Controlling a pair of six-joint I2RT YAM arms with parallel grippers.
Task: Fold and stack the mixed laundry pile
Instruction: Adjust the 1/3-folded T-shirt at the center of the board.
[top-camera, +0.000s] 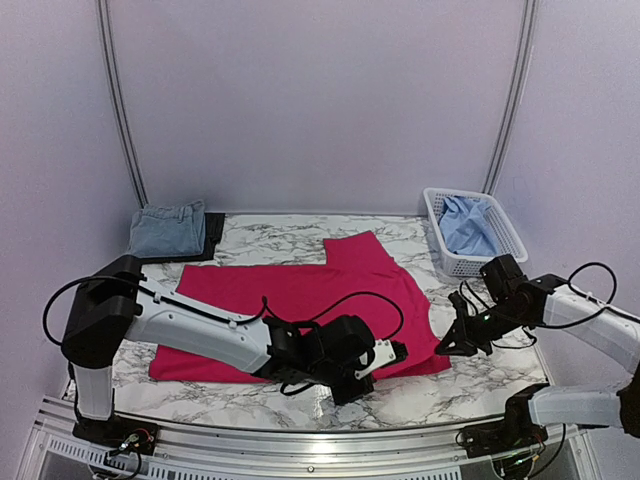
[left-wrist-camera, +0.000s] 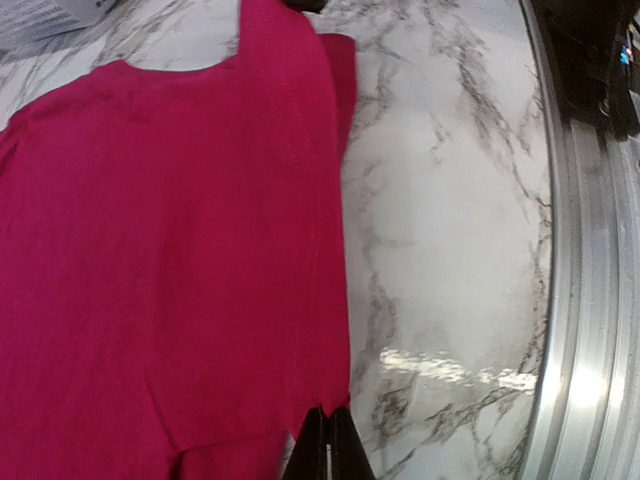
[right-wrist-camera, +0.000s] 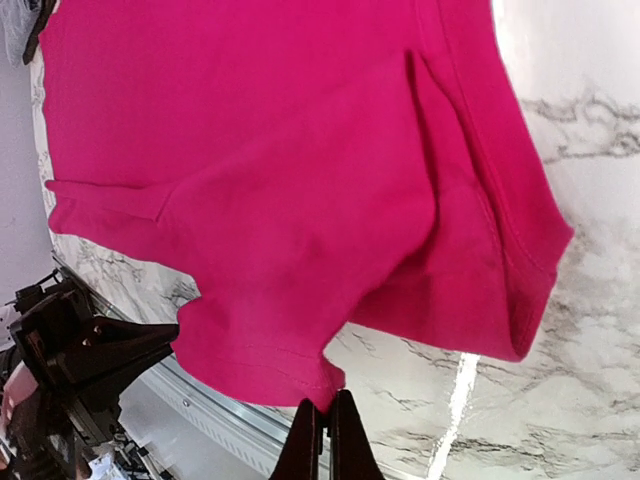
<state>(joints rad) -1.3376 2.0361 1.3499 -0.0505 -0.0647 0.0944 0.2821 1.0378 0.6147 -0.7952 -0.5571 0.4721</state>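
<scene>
Left gripper (left-wrist-camera: 327, 418): we are seeing its two dark fingers (left-wrist-camera: 316, 455) pressing flat together, clenching the near hem of the pink-red T-shirt (left-wrist-camera: 150, 250) at their tips.
Right gripper (right-wrist-camera: 325, 405): we are seeing its fingers (right-wrist-camera: 308, 445) likewise pinching together on a stitched corner of the same shirt, which is bunching and folding over itself just above the tips.
Cloth at the grips: in the left wrist view the hem is lifted off the marble table (left-wrist-camera: 440, 250). In the right wrist view the corner is drooping in a loose fold, with marble showing beneath it.
Both grippers from above: we are finding them low over the shirt's near right part. The left one is at the near hem and the right one at the right-hand corner, near each other but apart.
T-shirt: it is lying spread across the middle of the table, one sleeve pointing toward the back.
Other laundry: a folded faded denim piece (top-camera: 165, 230) is resting on a dark piece (top-camera: 213, 235) at the back left corner. A light blue shirt (top-camera: 468, 228) is sitting crumpled inside the white basket (top-camera: 465, 265) at the back right.
Table edge: a metal rail (left-wrist-camera: 590, 300) is running along the near side, beside the left gripper.
</scene>
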